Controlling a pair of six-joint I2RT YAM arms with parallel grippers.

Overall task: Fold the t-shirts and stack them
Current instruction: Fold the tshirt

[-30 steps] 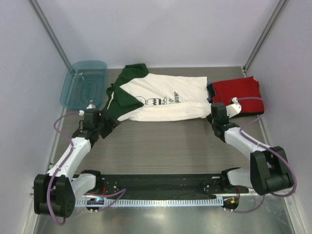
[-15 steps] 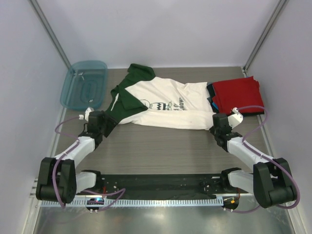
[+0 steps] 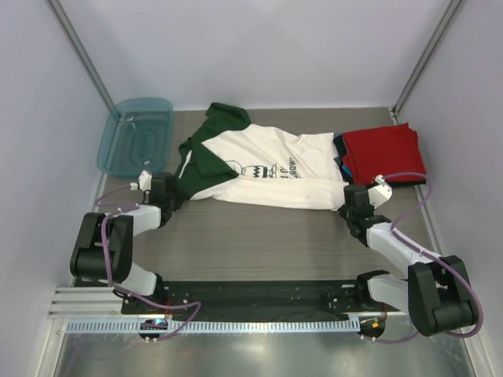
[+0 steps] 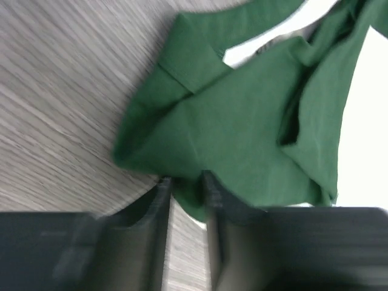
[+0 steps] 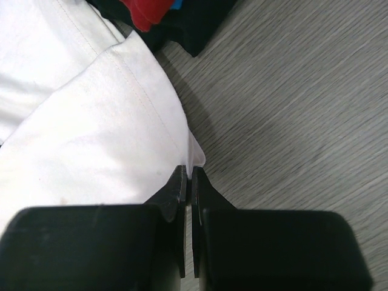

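The white t-shirt (image 3: 271,174) with dark green sleeves and a black chest print lies spread across the back of the table. My left gripper (image 3: 167,193) is at its near-left green sleeve (image 4: 230,121). In the left wrist view the gripper (image 4: 185,183) stands nearly closed, with a fold of the green cloth between its tips. My right gripper (image 3: 350,199) is shut on the shirt's white hem corner (image 5: 195,159), as the right wrist view (image 5: 190,176) shows. A folded red t-shirt (image 3: 383,149) lies at the back right on a dark one (image 5: 194,27) and a blue one.
A teal plastic tub (image 3: 136,135) stands at the back left, close to the left arm. White walls with metal posts close in both sides. The wood-grain table (image 3: 259,236) lies between the shirt and the arm bases.
The shirt was dragged a little nearer and skewed. My left arm moved its elbow toward the back and slightly right, and its jaws closed on the green sleeve. The right gripper kept its hold on the hem.
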